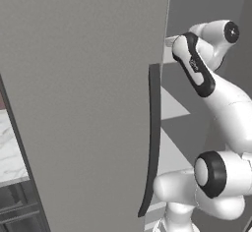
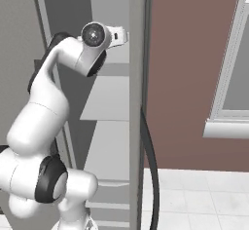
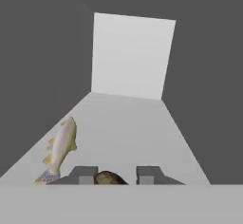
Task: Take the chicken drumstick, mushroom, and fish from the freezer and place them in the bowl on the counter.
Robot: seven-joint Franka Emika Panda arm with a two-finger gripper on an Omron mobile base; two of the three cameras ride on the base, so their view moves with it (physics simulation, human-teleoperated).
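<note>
No readable text, labels, brands, numbers or signs anywhere in these views.

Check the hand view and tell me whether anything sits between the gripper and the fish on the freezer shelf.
Nothing lies between them. The fish rests on the white shelf to the left of the gripper, apart from it, with bare shelf between. The fingertips are still open on either side of a brown rounded item, too little of it visible to identify.

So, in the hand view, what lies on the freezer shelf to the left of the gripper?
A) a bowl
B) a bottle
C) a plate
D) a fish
D: a pale fish lies flat on the white shelf, left of the gripper.
</note>
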